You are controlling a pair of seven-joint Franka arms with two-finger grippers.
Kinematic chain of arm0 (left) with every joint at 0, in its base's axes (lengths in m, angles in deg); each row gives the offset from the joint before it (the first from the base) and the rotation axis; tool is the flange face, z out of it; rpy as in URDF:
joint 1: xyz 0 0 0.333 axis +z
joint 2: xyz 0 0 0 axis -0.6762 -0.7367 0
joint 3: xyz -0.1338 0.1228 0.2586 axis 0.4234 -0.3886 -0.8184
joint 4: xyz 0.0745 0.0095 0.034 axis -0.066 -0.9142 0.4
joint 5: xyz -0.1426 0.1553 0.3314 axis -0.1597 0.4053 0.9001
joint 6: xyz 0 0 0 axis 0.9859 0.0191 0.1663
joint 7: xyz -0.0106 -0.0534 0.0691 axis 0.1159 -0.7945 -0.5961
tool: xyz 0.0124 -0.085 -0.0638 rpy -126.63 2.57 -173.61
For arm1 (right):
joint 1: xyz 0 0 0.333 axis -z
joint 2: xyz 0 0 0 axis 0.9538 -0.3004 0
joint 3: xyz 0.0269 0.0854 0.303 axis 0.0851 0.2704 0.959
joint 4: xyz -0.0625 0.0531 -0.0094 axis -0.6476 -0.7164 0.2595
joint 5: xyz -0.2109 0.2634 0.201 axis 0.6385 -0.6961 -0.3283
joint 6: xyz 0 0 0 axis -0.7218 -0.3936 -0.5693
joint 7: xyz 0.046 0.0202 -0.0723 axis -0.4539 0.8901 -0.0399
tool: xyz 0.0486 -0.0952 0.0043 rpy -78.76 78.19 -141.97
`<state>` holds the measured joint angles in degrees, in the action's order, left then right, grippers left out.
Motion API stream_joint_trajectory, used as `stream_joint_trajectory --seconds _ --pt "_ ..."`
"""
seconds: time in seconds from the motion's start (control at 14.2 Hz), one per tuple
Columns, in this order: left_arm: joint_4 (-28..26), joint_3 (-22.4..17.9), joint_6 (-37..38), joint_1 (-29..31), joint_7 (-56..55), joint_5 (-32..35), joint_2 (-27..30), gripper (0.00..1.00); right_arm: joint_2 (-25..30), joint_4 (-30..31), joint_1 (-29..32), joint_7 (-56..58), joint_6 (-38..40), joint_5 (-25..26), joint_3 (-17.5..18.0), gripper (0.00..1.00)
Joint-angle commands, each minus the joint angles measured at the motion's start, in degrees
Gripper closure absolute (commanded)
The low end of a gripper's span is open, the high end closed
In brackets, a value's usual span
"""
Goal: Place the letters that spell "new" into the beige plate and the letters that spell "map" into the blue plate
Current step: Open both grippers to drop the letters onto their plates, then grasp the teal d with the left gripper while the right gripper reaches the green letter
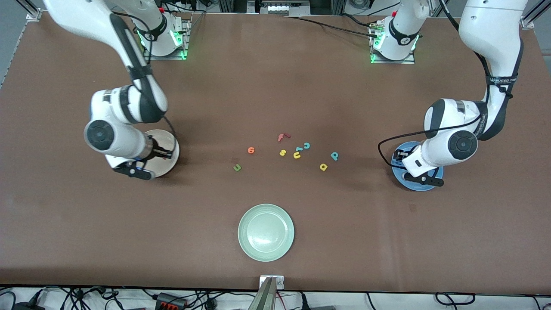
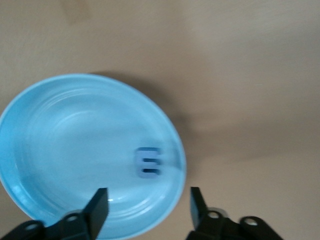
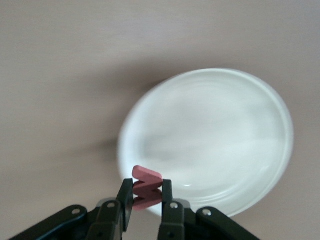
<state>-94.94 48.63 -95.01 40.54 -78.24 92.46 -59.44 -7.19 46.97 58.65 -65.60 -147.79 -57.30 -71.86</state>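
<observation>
Nearest the front camera we see the pale green plate (image 1: 266,232), lying alone on the brown table (image 1: 275,86). Farther from the camera sits a loose cluster of foam letters: the green n (image 1: 237,168), the orange e (image 1: 251,150), the yellow s (image 1: 283,152), the yellow u (image 1: 297,155), the red f (image 1: 283,137), the teal c (image 1: 307,145), the teal p (image 1: 334,156) and the yellow a (image 1: 323,167). All of these rest on the bare table, on none of the plates.

Toward the right arm's end of the table we find the beige plate (image 1: 168,148), partly covered by the right arm. The right gripper (image 3: 148,196) hangs over that plate's edge, its fingers (image 3: 124,200) clamped on the pinkish-red w (image 3: 147,175), which sits between them above the rim.

Toward the left arm's end lies the blue plate (image 1: 400,174), under the left arm. The left gripper (image 2: 148,207) hovers over this plate with its jaws standing apart and nothing between them. The blue m (image 2: 148,163) lies flat in the plate, near its rim.

The only writing we can read is a strap label on the left arm's upper link, which looks like "WANJEED", followed by letters we cannot make out.
</observation>
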Motion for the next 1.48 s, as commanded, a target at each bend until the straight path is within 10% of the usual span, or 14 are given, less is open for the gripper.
stream_joint_trajectory --seconds 0.0,0.28,0.35,0.42,0.49,0.99,1.2,1.41 --pt "2.0 5.6 2.6 -0.1 -0.7 0.8 1.8 0.00 0.6 3.9 2.3 3.8 -1.1 -0.4 0.9 0.85" --pt "2.0 12.1 -0.4 -2.0 -19.4 0.9 -0.2 0.00 -3.1 6.0 2.3 3.9 -7.7 -0.1 1.0 0.80" --pt "2.0 12.4 -0.8 -3.7 -28.4 0.9 -1.0 0.00 -3.4 6.2 2.5 3.9 -8.2 -0.1 0.9 0.64" --pt "1.4 12.4 -2.6 -4.9 -35.5 0.9 -1.7 0.00 -3.0 5.9 2.6 3.0 -7.7 -0.3 1.0 0.04" --pt "0.1 12.4 -5.5 -6.0 -43.7 0.9 -2.4 0.00 -1.8 5.4 2.5 3.0 -6.6 -0.3 1.0 0.00" --pt "-3.7 12.3 -16.5 -7.8 -59.2 1.1 -7.0 0.00 -6.9 -12.4 -9.2 4.9 -2.4 -0.4 1.6 0.00" --pt "-3.6 12.2 -18.5 -7.7 -59.8 1.1 -8.3 0.31 -13.4 -20.2 -14.4 7.1 -2.5 -0.1 1.6 0.00" --pt "-3.5 12.2 -20.1 -7.1 -59.8 1.1 -9.0 0.34 -17.6 -24.7 -16.8 12.3 -2.5 0.0 1.6 0.00"
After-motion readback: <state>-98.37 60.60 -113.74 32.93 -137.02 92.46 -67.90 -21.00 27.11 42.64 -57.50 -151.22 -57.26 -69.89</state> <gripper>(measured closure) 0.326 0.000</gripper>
